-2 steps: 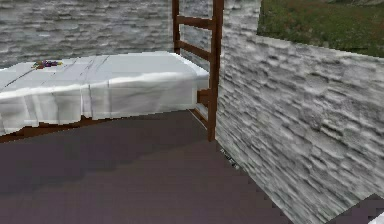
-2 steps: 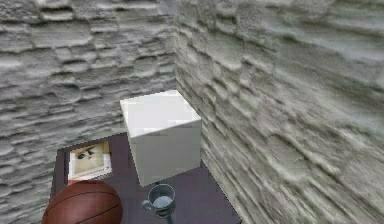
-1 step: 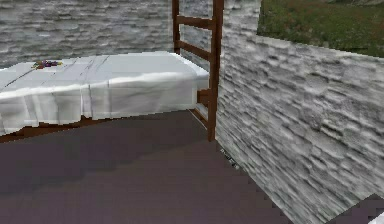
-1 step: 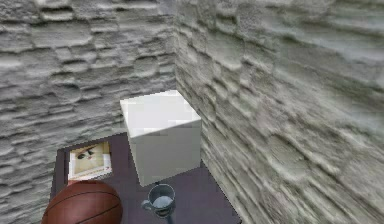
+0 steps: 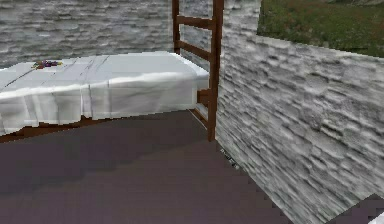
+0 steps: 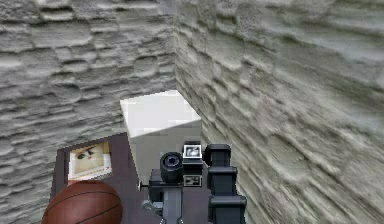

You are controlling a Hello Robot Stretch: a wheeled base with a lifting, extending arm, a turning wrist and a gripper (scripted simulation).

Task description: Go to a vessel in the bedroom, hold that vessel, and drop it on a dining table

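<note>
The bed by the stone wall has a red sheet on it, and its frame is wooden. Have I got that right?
Not quite. The sheet is white, not red, as the forward view shows. The rest holds: the bed stands by the stone wall, and its frame is wooden.

bed (image 5: 100, 85) cut at left edge | ball (image 6: 82, 205) cut at bottom edge

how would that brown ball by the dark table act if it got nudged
The brown ball looks round and smooth, so it would probably roll readily. Seemingly at an edge of the dark table, it might drop off.
</note>
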